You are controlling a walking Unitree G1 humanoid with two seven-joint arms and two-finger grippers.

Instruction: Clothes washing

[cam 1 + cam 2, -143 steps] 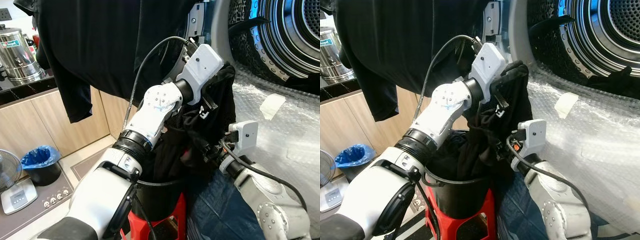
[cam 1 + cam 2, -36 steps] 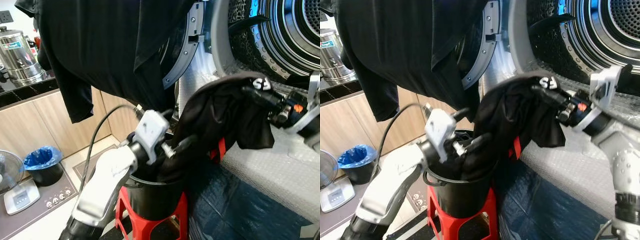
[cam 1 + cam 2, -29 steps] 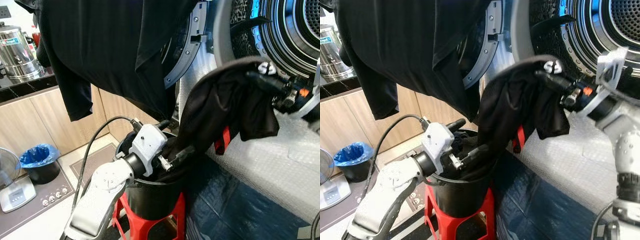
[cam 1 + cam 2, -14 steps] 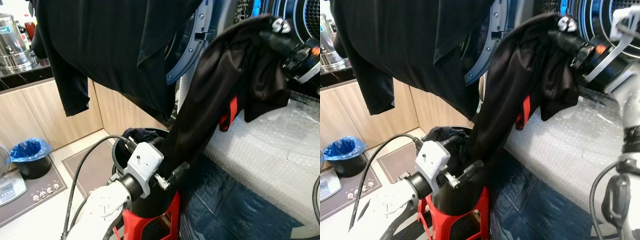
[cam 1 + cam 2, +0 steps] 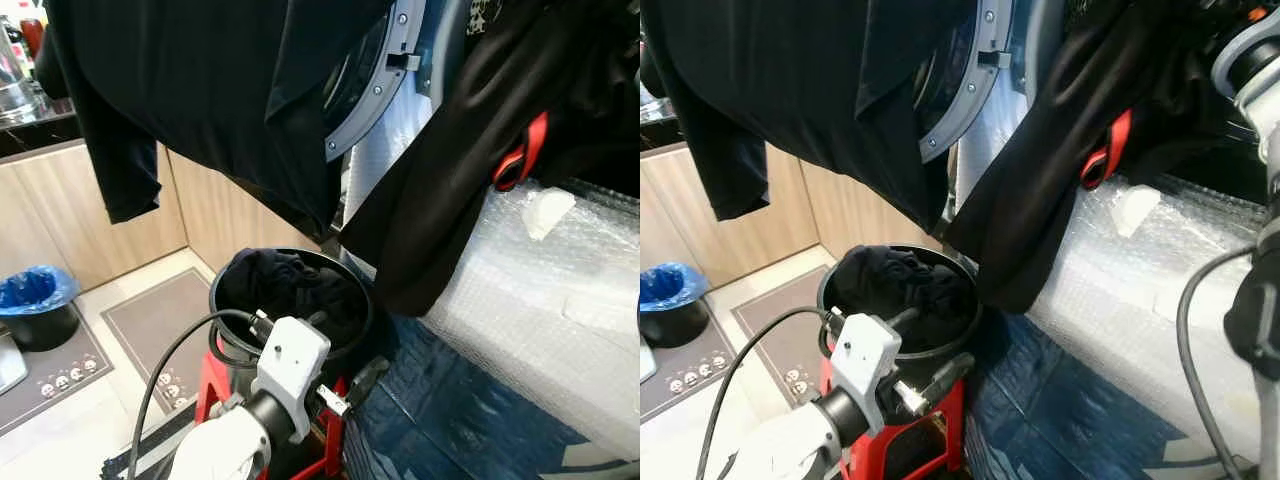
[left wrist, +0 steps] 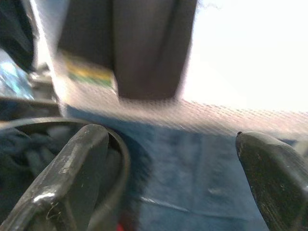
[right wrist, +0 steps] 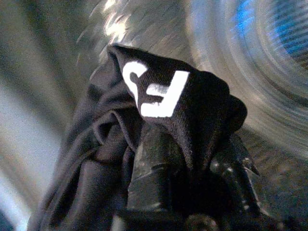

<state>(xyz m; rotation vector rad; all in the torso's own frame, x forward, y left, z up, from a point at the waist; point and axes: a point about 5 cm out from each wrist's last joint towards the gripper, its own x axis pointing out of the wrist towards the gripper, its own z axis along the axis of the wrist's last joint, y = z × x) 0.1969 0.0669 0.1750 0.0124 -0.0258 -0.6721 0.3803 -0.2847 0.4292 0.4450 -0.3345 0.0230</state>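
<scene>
A black bucket [image 5: 222,300] is seen standing on a red stool [image 5: 940,420], and a heap of dark clothes [image 5: 290,285] lies bunched inside it, filling it close to the rim. A black garment [image 5: 450,180] with a red loop [image 5: 515,160] is held high at the upper right, its long body hanging down so that its lower hem ends just beside and above the bucket's rim, clear of the heap. In the right wrist view the right gripper [image 7: 187,168] is clamped on this garment, the cloth with a white printed mark [image 7: 156,89] bunched over its fingers, with the blurred washing machine drum [image 7: 260,72] beyond. The left gripper [image 6: 175,185] is held low by the stool with its fingers [image 6: 72,178] spread apart and nothing between them, the bucket's rim lying just beside one finger. Another dark garment [image 5: 220,90] is draped over the open washer door [image 5: 375,80]. A blue-lined bin [image 5: 35,305] stands on the floor, well apart, by the wooden cabinets [image 5: 60,215].
</scene>
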